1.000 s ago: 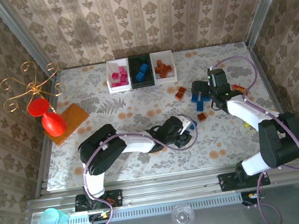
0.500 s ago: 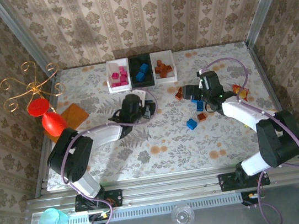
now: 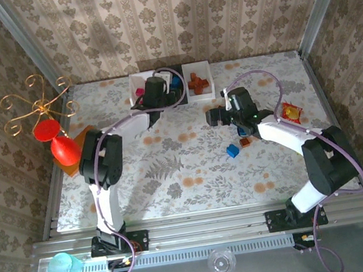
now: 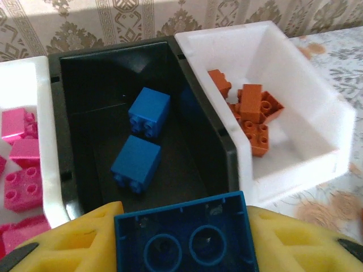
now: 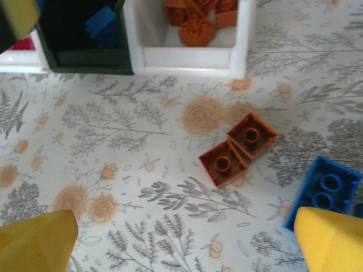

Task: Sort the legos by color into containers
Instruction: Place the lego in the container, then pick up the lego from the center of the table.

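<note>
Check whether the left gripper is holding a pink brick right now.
No, the left gripper is shut on a blue brick, held between its yellow fingers in front of the black bin.

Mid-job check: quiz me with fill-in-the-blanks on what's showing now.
The left gripper grips a brick coloured ___.
The black bin holds ___ loose blue bricks.
The right gripper is ___, near two brown bricks on the table.
Missing words: blue; two; open.
</note>
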`<state>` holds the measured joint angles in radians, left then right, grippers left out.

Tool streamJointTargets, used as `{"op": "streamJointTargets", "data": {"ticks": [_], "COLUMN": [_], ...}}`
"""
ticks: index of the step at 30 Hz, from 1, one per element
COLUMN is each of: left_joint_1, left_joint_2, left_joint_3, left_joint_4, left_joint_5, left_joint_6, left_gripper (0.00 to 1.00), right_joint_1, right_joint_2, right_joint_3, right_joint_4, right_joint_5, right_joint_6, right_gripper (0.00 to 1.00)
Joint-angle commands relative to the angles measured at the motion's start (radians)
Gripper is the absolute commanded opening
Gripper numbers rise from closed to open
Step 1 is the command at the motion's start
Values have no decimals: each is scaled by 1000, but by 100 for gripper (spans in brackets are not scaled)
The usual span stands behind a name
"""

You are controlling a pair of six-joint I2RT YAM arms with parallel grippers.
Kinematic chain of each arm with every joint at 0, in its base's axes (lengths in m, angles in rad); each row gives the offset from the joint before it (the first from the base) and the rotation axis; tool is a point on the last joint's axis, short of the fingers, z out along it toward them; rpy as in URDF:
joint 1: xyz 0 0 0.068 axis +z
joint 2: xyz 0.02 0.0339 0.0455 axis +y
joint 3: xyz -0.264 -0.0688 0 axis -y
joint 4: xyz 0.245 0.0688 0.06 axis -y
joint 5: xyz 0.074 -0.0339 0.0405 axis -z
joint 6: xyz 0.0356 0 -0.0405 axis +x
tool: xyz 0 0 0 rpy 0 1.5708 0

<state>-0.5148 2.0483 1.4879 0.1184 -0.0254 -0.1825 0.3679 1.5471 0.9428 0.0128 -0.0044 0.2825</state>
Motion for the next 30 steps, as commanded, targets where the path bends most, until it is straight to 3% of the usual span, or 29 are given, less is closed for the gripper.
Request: {"op": "streamJointTargets", "data": {"ticks": [1,8,14,20,27,30], "left_joint_1": [16,22,22,18,-4,-21], "left_joint_2": [75,197,138,-53,-336,-415], "left_joint_3": [123,329,339,137,-312,-467], "left_joint_4": [-119,-231,-243,-134,167,254], "left_joint_5": [31,65,61,85,240,254], "left_joint_6": [47,67,76,48,-114,-152], "left_gripper": [47,53,73,80,80,80], "right_joint_1": [17,28,28,67,162,172], "right_joint_2": [11,0,4,-8,-62,-48], "right_joint_3": [27,28,14,-21,-101,-129], "right_joint_4": [16,-8,-66,-155,-310,-324], "right_joint_5": [-36,-21,86,158,256,251], "right_joint_6": [-21,-14,89,148,204,216], "right_gripper": [100,100,99,95,94,94]}}
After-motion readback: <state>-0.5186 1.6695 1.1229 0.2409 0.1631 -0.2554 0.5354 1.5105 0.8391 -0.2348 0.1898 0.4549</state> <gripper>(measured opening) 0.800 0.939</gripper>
